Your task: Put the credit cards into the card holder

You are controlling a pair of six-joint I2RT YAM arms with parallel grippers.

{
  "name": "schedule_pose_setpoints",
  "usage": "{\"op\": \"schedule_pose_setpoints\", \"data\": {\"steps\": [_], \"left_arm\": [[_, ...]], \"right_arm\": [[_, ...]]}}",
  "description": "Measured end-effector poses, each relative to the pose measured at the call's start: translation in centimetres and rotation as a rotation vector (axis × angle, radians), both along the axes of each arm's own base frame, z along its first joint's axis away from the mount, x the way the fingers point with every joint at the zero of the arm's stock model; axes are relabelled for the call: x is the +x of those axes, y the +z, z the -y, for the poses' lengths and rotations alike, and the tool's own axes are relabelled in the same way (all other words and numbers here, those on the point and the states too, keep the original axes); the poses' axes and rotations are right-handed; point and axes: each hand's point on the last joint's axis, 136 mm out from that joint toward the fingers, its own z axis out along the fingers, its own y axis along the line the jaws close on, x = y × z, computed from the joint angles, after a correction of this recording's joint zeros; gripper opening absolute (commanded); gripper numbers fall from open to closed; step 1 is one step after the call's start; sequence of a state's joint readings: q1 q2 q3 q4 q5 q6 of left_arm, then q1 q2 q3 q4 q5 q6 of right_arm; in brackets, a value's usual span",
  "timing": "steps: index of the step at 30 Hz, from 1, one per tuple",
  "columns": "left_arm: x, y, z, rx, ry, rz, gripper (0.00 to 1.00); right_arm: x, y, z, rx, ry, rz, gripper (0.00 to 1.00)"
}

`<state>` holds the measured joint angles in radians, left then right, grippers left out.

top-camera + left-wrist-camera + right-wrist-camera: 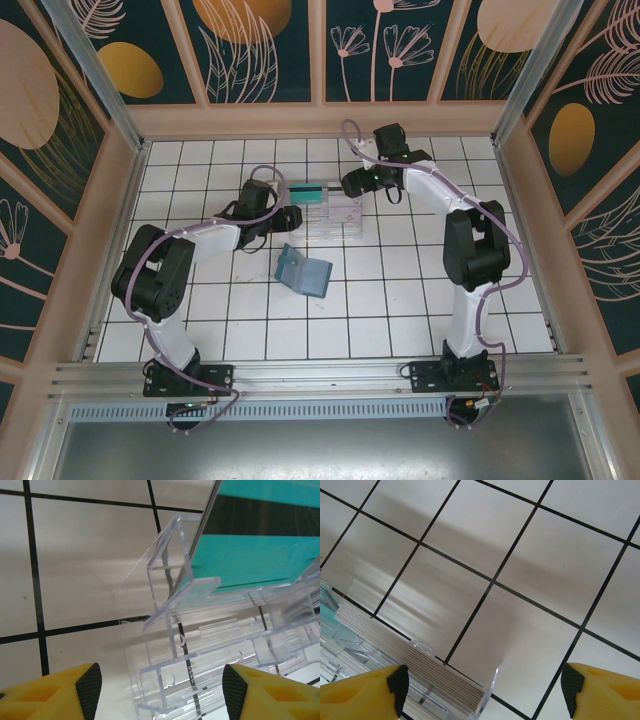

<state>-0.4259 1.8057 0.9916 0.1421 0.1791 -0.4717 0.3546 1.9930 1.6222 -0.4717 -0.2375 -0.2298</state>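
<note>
A teal-green credit card (308,190) with a dark stripe stands in the clear plastic tray (338,210) at mid-table. In the left wrist view the card (250,555) rises at upper right, behind the clear tray walls (200,645). My left gripper (293,214) sits just left of the tray, open (162,690), with the tray's stepped end between and ahead of its fingers. My right gripper (347,184) hovers at the tray's far right side, open (485,687), with a tray corner (492,690) between its pads. The card holder (303,270) lies open, blue-grey, nearer the arms.
A ribbed whitish block (415,665) fills part of the tray near my right gripper's left finger; I cannot tell whether it is cards. White tiled table (400,300) spreads around, bounded by wooden walls (520,200).
</note>
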Motion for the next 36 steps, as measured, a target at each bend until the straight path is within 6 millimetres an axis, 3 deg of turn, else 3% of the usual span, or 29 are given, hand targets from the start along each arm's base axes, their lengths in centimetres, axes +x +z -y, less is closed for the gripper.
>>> {"op": "schedule_pose_setpoints", "data": {"steps": [10,22,36], "left_arm": [[0.0,-0.2,0.0,0.001,0.0,-0.003,0.67],[0.3,0.1,0.2,-0.011,0.001,0.017,0.66],[-0.6,-1.1,-0.1,-0.005,-0.003,-0.009,0.66]], "right_arm": [[-0.8,-0.4,-1.4,-0.006,0.037,-0.001,0.82],[-0.5,-0.6,-0.9,-0.03,0.017,0.007,0.81],[0.5,0.0,-0.6,-0.026,-0.013,0.048,0.72]]}}
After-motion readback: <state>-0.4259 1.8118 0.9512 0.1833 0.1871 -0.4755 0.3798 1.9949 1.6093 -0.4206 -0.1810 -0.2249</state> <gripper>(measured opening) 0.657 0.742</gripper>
